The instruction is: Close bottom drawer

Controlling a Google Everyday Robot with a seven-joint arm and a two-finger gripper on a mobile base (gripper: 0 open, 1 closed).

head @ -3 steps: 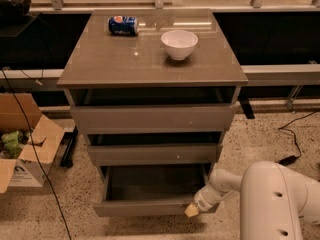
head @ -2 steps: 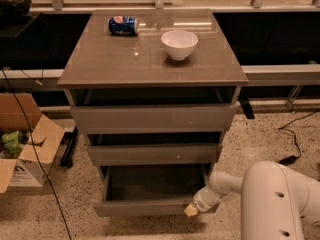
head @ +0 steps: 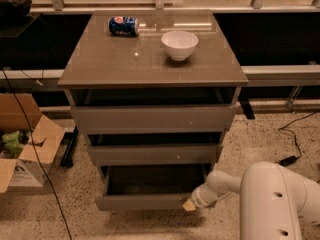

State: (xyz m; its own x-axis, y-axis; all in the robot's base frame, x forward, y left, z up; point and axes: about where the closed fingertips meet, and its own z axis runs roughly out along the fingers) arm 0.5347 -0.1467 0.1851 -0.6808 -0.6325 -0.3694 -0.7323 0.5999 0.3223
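Observation:
The bottom drawer point(head: 145, 202) is the lowest of three grey-brown drawers in the cabinet. It stands pulled out, its dark tray open to view, its flat front low in the camera view. My gripper point(head: 190, 204) is at the right end of that front, its pale tip against the front's right corner. My white arm point(head: 272, 199) reaches in from the lower right.
The middle drawer point(head: 155, 154) and top drawer point(head: 152, 118) stand slightly out. A white bowl point(head: 179, 44) and a blue can point(head: 123, 25) lie on the cabinet top. An open cardboard box point(head: 22, 144) sits on the floor at left. Cables run along the floor.
The bottom drawer's front and my gripper have moved slightly back toward the cabinet; the drawer is a little less open.

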